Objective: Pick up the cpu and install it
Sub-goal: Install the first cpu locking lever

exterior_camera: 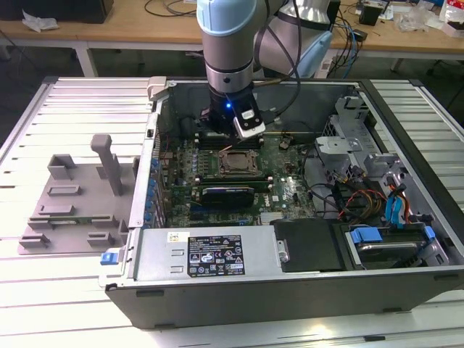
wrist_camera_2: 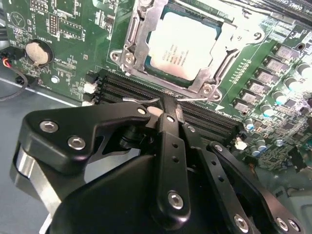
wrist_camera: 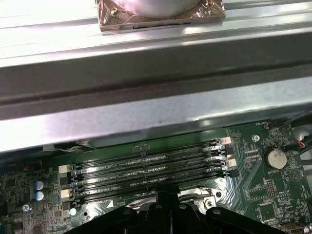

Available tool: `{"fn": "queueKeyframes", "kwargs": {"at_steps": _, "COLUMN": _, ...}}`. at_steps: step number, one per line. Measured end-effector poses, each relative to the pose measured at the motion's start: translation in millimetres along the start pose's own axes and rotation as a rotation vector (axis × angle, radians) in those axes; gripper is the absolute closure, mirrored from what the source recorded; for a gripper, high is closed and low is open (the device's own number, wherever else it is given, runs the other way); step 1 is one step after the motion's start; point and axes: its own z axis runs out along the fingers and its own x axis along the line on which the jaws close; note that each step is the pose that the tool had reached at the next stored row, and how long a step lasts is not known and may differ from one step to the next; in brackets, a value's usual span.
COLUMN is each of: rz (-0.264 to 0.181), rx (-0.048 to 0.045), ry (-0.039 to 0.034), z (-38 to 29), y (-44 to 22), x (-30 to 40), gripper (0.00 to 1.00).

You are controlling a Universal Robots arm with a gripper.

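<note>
The cpu, a square chip with a silver-grey top, lies flat in the motherboard socket with a metal frame around it. In the exterior view the cpu sits mid-board inside the open computer case. My gripper hangs just beside the socket over the black memory slots. Its fingers are shut together, with nothing seen between them. A thin wire lever of the socket runs close past the fingertips. In the first wrist view the gripper points down at the edge of the memory slots.
The case's metal wall rises close behind the slots. A grey fixture tray lies outside the case on the exterior view's left. A power supply lines the front. A drive cage and cables fill the right.
</note>
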Motion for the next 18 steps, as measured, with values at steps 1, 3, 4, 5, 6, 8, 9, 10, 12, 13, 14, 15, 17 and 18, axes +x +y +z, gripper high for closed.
{"fn": "queueKeyframes", "kwargs": {"at_steps": 1, "rz": 0.005, "rx": 0.0029, "ry": -0.0014, "z": 0.5, "y": 0.1, "x": -0.7, "gripper": 0.89}}
{"fn": "queueKeyframes", "kwargs": {"at_steps": 3, "rz": 0.011, "rx": 0.0072, "ry": -0.0034, "z": 1.1, "y": 0.3, "x": -2.7, "gripper": 0.89}}
{"fn": "queueKeyframes", "kwargs": {"at_steps": 4, "rz": 0.017, "rx": 0.0092, "ry": -0.0049, "z": 1.6, "y": 0.4, "x": -3.7, "gripper": 0.89}}
{"fn": "queueKeyframes", "kwargs": {"at_steps": 5, "rz": 0.026, "rx": 0.0108, "ry": -0.0069, "z": 1.9, "y": 0.4, "x": -3.9, "gripper": 0.89}}
{"fn": "queueKeyframes", "kwargs": {"at_steps": 6, "rz": 0.055, "rx": 0.0142, "ry": -0.0126, "z": 2.7, "y": 0.3, "x": -3.9, "gripper": 0.89}}
{"fn": "queueKeyframes", "kwargs": {"at_steps": 8, "rz": 0.087, "rx": 0.0168, "ry": -0.0189, "z": 3.5, "y": 1.0, "x": -3.7, "gripper": 0.89}}
{"fn": "queueKeyframes", "kwargs": {"at_steps": 9, "rz": 0.093, "rx": 0.0173, "ry": -0.0200, "z": 4.0, "y": 2.5, "x": -3.3, "gripper": 0.89}}
{"fn": "queueKeyframes", "kwargs": {"at_steps": 10, "rz": 0.095, "rx": 0.0175, "ry": -0.0205, "z": 4.5, "y": 4.6, "x": -3.0, "gripper": 0.89}}
{"fn": "queueKeyframes", "kwargs": {"at_steps": 12, "rz": 0.096, "rx": 0.0179, "ry": -0.0207, "z": 5.0, "y": 6.3, "x": -2.6, "gripper": 0.89}}
{"fn": "queueKeyframes", "kwargs": {"at_steps": 13, "rz": 0.096, "rx": 0.0186, "ry": -0.0208, "z": 5.3, "y": 6.7, "x": -2.6, "gripper": 0.89}}
{"fn": "queueKeyframes", "kwargs": {"at_steps": 14, "rz": 0.095, "rx": 0.0194, "ry": -0.0209, "z": 5.5, "y": 7.0, "x": -2.6, "gripper": 0.89}}
{"fn": "queueKeyframes", "kwargs": {"at_steps": 15, "rz": 0.095, "rx": 0.0207, "ry": -0.0213, "z": 6.1, "y": 7.6, "x": -2.5, "gripper": 0.89}}
{"fn": "queueKeyframes", "kwargs": {"at_steps": 17, "rz": 0.095, "rx": 0.0227, "ry": -0.0218, "z": 6.9, "y": 9.0, "x": -2.4, "gripper": 0.89}}
{"fn": "queueKeyframes", "kwargs": {"at_steps": 18, "rz": 0.095, "rx": 0.0238, "ry": -0.0218, "z": 7.2, "y": 9.9, "x": -2.3, "gripper": 0.89}}
